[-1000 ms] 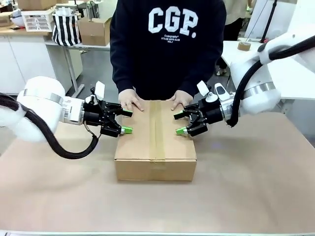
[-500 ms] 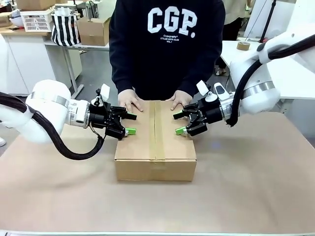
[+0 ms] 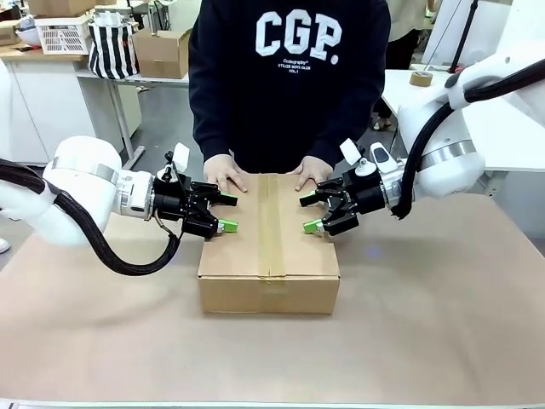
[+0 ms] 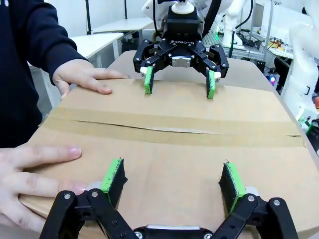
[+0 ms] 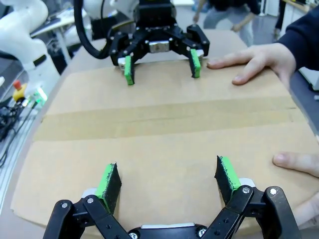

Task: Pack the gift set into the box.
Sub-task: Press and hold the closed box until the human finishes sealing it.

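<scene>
The brown tabletop (image 3: 443, 324) carries a single carton. A person (image 3: 289, 85) in a dark printed sweatshirt stands at the far edge. The box (image 3: 302, 256) sits at the middle of the tabletop with its flaps shut flat and one short side towards the robot. The left gripper (image 3: 226, 213) reaches in level over the box's left edge, its jaws spread wide and holding nothing. The right gripper (image 3: 308, 215) faces it over the right edge, its jaws also wide and empty. Whether the green pads touch the cardboard cannot be told. One hand (image 3: 223, 175) lies flat on the far left corner of the box top, the other hand (image 3: 313, 173) on the far right corner. Brown tape (image 3: 271, 230) runs along the centre seam, between the grippers.
</scene>
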Available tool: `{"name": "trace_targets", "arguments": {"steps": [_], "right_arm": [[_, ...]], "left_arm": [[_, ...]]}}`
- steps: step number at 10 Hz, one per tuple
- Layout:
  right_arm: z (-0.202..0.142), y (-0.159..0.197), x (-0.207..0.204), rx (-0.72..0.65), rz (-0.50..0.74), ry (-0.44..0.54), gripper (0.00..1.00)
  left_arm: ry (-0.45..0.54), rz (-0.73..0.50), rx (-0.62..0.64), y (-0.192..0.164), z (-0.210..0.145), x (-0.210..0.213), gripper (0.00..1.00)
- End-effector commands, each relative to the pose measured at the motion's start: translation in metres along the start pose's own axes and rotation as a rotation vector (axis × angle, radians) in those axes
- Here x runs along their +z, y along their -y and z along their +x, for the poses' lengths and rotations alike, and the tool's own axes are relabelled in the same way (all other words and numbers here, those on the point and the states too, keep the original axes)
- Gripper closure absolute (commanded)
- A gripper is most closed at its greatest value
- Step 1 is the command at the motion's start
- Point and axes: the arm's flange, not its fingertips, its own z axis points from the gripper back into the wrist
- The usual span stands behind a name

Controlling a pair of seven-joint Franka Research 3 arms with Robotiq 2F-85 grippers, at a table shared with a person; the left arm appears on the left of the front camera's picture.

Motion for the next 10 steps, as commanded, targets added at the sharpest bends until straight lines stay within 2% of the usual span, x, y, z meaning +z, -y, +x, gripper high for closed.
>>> {"name": "trace_targets", "arguments": {"steps": [1, 10], "right_arm": [[-0.0017, -0.0002, -0.0010, -0.002, -0.001, -0.003, 0.00], [-0.0017, -0.0002, -0.0010, -0.002, -0.001, -0.003, 0.00]], "left_arm": [[-0.007, 0.004, -0.012, 0.0034, -0.0040, 0.0023, 0.00], [-0.007, 0.004, -0.012, 0.0034, -0.0040, 0.0023, 0.00]]}}
